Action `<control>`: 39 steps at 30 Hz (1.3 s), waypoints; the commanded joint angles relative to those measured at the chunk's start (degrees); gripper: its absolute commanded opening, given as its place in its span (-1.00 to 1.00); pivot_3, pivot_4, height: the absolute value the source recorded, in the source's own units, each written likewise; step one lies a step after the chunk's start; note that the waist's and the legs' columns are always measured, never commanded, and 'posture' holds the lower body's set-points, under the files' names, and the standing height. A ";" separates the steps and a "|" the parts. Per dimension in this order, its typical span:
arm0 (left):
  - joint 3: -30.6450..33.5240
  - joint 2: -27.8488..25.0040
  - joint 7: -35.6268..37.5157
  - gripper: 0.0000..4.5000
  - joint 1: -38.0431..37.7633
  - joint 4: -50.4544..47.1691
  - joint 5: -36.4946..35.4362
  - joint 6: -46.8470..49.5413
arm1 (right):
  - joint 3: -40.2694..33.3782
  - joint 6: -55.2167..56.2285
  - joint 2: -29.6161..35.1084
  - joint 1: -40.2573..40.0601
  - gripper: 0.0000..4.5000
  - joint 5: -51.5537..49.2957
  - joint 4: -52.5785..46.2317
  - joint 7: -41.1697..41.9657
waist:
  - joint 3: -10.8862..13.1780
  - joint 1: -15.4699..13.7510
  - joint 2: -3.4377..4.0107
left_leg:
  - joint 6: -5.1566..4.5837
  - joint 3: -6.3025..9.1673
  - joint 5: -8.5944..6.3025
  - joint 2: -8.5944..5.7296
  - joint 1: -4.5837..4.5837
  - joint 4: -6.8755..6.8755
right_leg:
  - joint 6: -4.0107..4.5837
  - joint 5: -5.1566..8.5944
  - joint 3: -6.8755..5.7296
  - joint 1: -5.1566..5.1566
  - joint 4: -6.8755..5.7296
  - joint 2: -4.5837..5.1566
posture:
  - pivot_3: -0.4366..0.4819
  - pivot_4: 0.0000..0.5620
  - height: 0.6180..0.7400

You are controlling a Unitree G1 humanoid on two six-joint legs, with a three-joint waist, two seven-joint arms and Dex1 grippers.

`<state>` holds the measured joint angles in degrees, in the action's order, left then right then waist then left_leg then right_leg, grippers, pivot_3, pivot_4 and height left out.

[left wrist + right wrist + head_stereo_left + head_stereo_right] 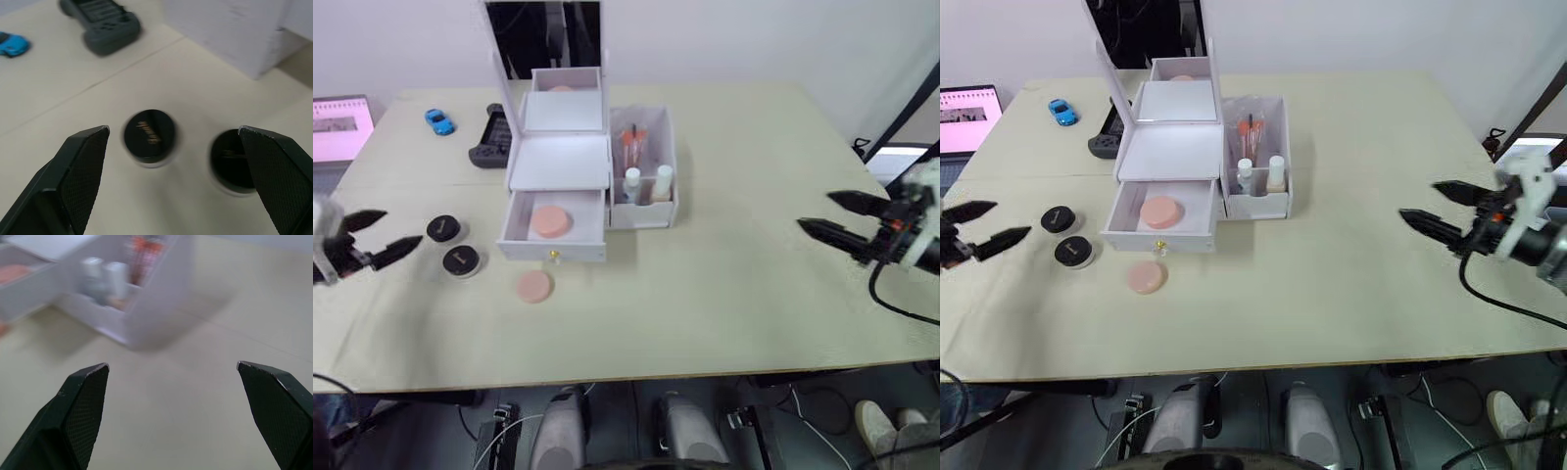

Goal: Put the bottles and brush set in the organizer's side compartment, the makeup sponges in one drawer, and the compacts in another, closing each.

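Note:
The white organizer point(560, 162) stands at the table's middle back, mirror lid up. Its side compartment point(647, 211) holds two bottles point(632, 183) point(663, 180) and the brush set point(631, 147). The lower drawer point(554, 245) is pulled out with one pink makeup sponge point(550, 221) inside. Another sponge point(535, 286) lies on the table in front of it. Two black compacts point(443, 229) point(461, 260) sit to the left. My left gripper point(382, 240) is open, just left of the compacts. My right gripper point(837, 217) is open far to the right, empty.
A black game controller point(490, 139) and a small blue toy car point(438, 121) lie behind the compacts. A laptop screen point(340, 125) stands at the far left edge. Cables run off my right arm at the table's right edge.

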<state>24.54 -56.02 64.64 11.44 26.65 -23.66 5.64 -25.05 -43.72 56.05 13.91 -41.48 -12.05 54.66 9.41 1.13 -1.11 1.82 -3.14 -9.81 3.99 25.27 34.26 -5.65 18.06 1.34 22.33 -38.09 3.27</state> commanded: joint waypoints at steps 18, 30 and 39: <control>-2.54 21.71 -21.43 0.97 -30.88 -52.35 -1.36 13.22 | 23.58 -15.62 1.95 34.73 1.00 -8.86 -9.11 7.80 | -0.14 -0.37 -0.09 | 0.01 -0.03 -0.02 -0.10 0.02 0.00 | 0.31 0.14 0.06 0.01 0.18 0.48 | -0.05 -0.47 1.00; -15.35 27.64 -33.19 0.97 -27.43 -55.52 2.87 22.81 | 20.06 -15.42 4.57 29.73 1.00 -9.38 -12.46 8.34 | -0.15 -0.60 -0.09 | 0.01 -0.06 -0.01 -0.16 0.02 0.07 | 0.29 0.13 0.01 -0.03 0.15 0.33 | -0.05 -0.47 1.00; -19.95 29.21 -38.65 0.97 -21.31 -54.40 5.48 28.57 | 19.94 -12.11 5.08 27.95 1.00 -7.51 -12.54 7.85 | -0.33 -0.77 0.16 | 0.00 -0.01 -0.01 -0.18 0.00 0.15 | 0.27 0.12 -0.01 -0.11 0.13 0.26 | -0.05 -0.47 1.00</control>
<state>5.56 -26.59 26.80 -10.58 -27.50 -18.61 32.58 -4.64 -56.55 61.22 39.82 -49.36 -23.58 63.05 9.08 0.36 -0.95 1.82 -3.14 -9.82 3.81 25.27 34.41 -5.37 18.18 1.33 22.22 -37.96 3.53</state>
